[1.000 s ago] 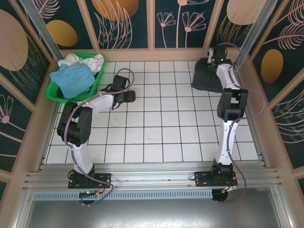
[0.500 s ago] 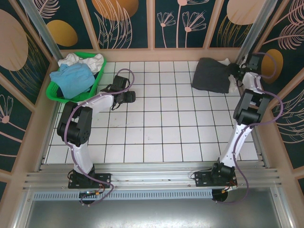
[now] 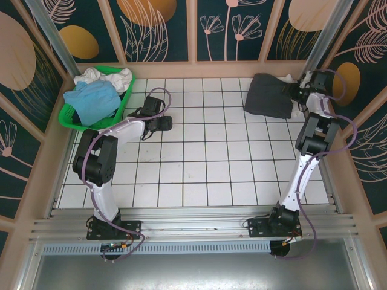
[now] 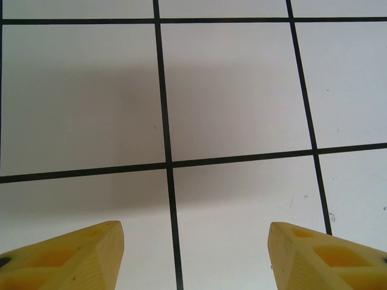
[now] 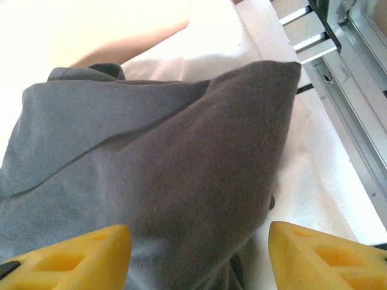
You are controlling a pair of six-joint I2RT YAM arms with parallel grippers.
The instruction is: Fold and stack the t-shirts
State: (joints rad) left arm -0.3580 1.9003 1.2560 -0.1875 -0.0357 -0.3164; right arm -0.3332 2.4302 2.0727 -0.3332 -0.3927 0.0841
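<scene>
Over bare table [image 3: 205,157] tiles the left fingers [image 4: 72,257] hang apart, empty. Far right, the right fingers [image 5: 78,257] stand apart astride 1 charcoal shirt [image 5: 169,169] beside white cloth [image 3: 295,107]. Far left, 1 green basket [image 3: 65,116] holds 1 blue shirt [image 3: 94,101] and white shirts [image 3: 106,77].

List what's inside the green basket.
A crumpled light blue t-shirt lies on top, with white t-shirts bunched at the far end. Anything beneath them is covered, as is the floor of the basket.

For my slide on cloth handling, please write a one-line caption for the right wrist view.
Right claw, jaws apart, poised above the dark charcoal t-shirt, which lies on white cloth.
</scene>
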